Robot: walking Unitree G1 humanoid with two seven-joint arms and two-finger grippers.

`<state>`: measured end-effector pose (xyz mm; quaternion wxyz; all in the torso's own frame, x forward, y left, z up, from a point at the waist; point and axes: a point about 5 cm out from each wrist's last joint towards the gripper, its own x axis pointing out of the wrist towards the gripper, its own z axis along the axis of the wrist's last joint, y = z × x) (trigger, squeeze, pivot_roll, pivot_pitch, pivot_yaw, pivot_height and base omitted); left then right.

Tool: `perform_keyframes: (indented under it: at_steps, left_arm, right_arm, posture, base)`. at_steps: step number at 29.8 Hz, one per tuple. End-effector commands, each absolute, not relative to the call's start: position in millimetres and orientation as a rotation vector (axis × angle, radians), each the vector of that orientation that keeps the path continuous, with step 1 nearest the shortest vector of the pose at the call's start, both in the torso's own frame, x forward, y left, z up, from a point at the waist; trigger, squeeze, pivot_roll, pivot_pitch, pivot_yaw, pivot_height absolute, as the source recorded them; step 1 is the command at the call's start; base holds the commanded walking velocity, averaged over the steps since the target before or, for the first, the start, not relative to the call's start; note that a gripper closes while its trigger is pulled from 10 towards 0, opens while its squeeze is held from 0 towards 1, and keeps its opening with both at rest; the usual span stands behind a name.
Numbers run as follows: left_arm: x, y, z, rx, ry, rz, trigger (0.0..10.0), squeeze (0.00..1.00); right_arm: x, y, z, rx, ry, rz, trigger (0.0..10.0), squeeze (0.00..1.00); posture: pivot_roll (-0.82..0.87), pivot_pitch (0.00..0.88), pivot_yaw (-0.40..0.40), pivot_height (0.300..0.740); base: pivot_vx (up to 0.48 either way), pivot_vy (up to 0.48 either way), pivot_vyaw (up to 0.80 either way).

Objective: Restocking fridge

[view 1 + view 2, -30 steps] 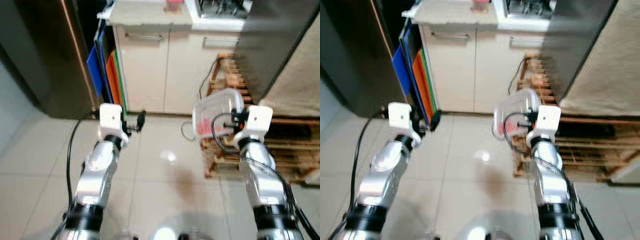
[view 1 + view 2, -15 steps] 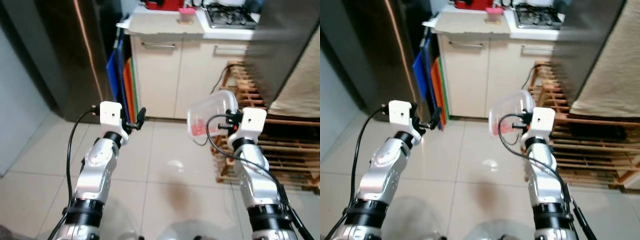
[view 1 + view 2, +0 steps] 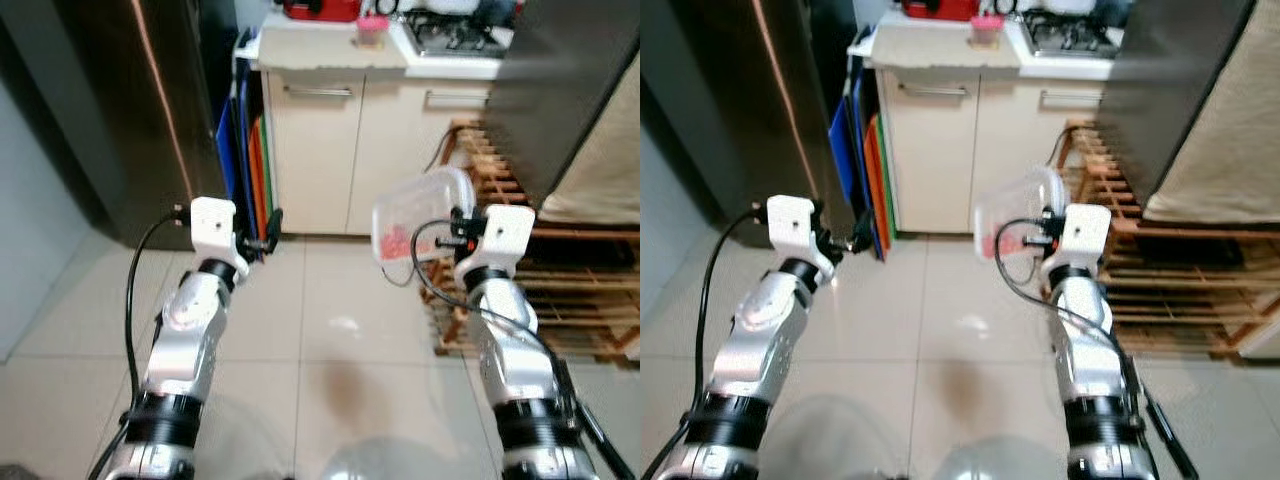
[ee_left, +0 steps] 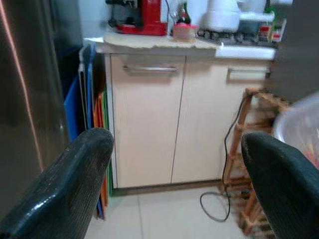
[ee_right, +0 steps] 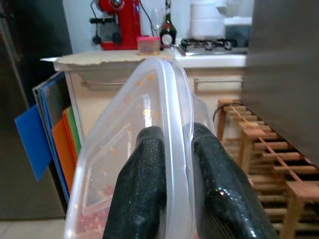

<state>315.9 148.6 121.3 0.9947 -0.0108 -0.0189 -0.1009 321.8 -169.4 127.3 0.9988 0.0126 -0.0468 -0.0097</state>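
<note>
Right now your right gripper has its two black fingers pinched tight on the rim of a clear plastic food box, one finger on each side of the thin edge. The box stands up on its side, not flat, and something red sits low down inside it. It hangs in the air in front of your right arm, above the tiled floor and near the wooden pallets. Your left gripper has its fingers spread wide apart with nothing between them, and it is held out in front at about the same height. The tall dark fridge stands to your left, with its door closed. Some blue and orange boards lean between it and the cream cupboard. I think you are carrying the box over to the fridge. To do this well, keep the pinch firm, because you only hold a thin edge and the box could slip or swing as you walk. Turn slowly toward the fridge. Use your empty left gripper for the door, and keep the box away from the boards and the cupboard while you turn.
</note>
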Motion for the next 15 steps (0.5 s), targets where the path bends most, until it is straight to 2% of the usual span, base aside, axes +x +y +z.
perform_keyframes:
  at_steps: [1,15]
  left_arm:
    - [318.7,152.9,127.2,0.011,-0.063,-0.173,10.0,0.00]
    - [318.5,148.0,126.6,-0.022,-0.063,-0.191,10.0,0.00]
  right_arm:
    - [324.4,-170.8,131.9,0.041,-0.114,-0.026,0.0,0.00]
    - [327.8,-165.0,131.0,0.047,-0.117,-0.002,0.0,0.00]
  posture:
    - [-0.03,0.012,0.020,0.740]
    - [-0.03,0.020,0.022,0.740]
  base:
    - [0.465,0.000,0.00]
    - [0.477,0.000,0.00]
